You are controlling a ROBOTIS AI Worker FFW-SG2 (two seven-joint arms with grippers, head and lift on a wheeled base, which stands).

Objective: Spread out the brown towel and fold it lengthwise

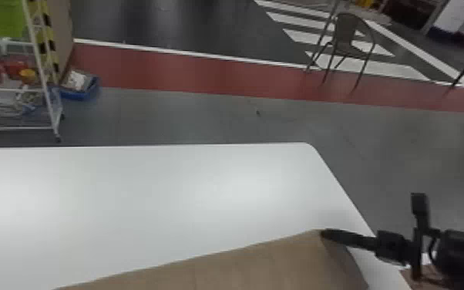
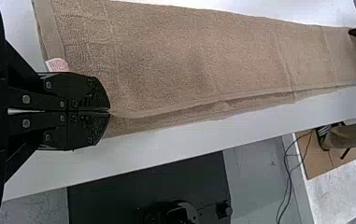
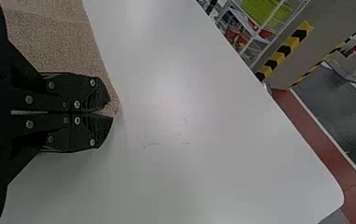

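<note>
One brown towel (image 2: 189, 56): laid along the near side of the white table, its lower layer seen just beyond the upper layer's edge; a lengthwise fold seems nearly made, though the long edges are not quite matched.
Pale tag (image 2: 57, 65): shown on the towel near the left gripper.
Left gripper (image 2: 109, 111): fingers pressed together, with the upper layer's edge apparently pinched at the tips.
Right gripper (image 3: 112, 112): closed at the far end, with a corner of towel nipped between its tips.
Reason for the hold: both ends are probably gripped so that the long edge is kept taut and brought over evenly; slack or a skewed corner could be left if one end were let go first.
White table (image 1: 127, 200): smooth, with its rounded corner shown beyond the towel.
Room: a wire rack (image 1: 46, 77), a blue bin (image 1: 79, 92) and a chair (image 1: 346, 34) are set on the floor beyond.
</note>
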